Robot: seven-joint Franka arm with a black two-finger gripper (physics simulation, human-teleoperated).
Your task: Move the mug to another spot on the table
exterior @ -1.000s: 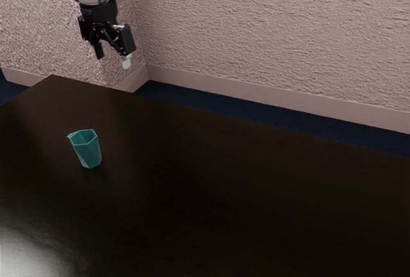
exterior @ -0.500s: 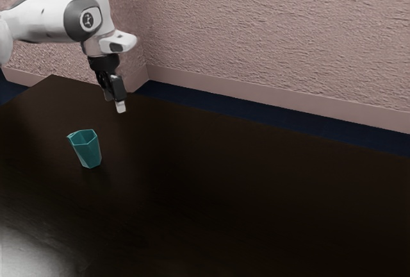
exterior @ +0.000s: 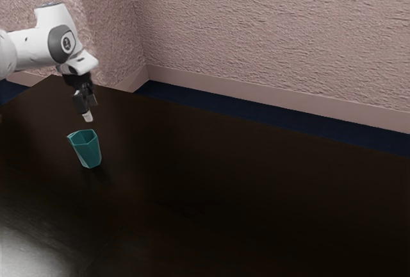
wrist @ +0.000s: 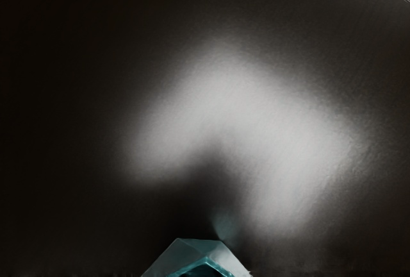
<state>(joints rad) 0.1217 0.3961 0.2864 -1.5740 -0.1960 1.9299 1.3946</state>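
Observation:
A teal faceted mug (exterior: pixel 84 148) stands upright on the dark table (exterior: pixel 243 187), toward the exterior view's left. My gripper (exterior: pixel 86 115) hangs just above the mug's rim, pointing down and clear of it. It is open with nothing between its fingers, which stand one behind the other from this side. In the wrist view the mug's rim (wrist: pixel 195 261) is just under my hand, with a bright glare patch on the table beyond it.
The white arm (exterior: pixel 38 43) comes in from the exterior view's left. A rough pink wall (exterior: pixel 269 27) with a baseboard runs behind the table's far edge. A wide stretch of tabletop lies to the mug's right.
My hand has come down and swung toward the exterior view's left, from high near the wall to just above the mug. The mug has not moved.

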